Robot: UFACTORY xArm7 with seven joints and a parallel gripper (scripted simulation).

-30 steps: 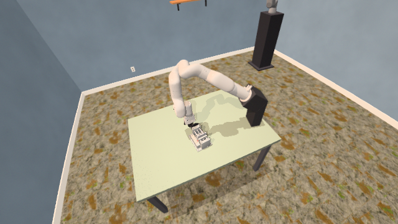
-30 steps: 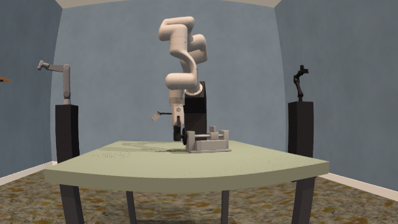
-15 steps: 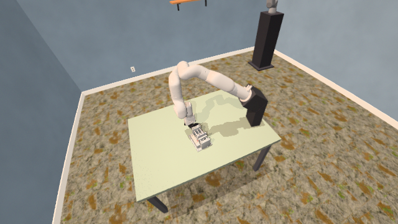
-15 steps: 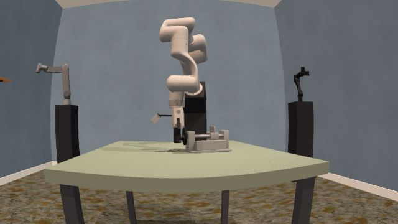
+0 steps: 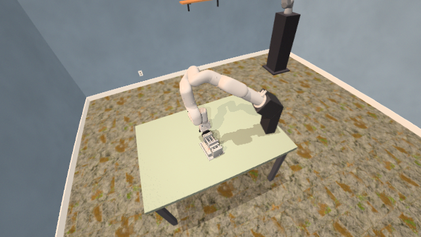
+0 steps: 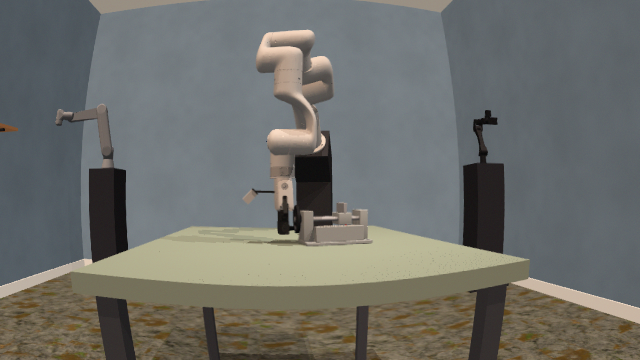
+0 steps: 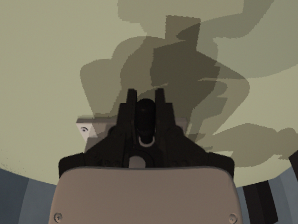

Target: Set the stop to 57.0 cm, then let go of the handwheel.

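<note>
Exterior: one gripper (image 6: pixel 283 226) apparently clamping one handwheel (image 6: pixel 296 220).

the stop's (image 6: pixel 343 210) scale reading is too small to tell.

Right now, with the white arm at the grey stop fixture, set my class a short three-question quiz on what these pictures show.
1. True or false: the gripper is shut on the dark round handwheel.
2. Which end of the grey stop fixture carries the handwheel in the exterior view? A) left B) right C) top
3. Fill in: the fixture rests on the pale green ____.

Key: 1 true: the jaws grip the wheel. 2 A. 3 table.
</note>
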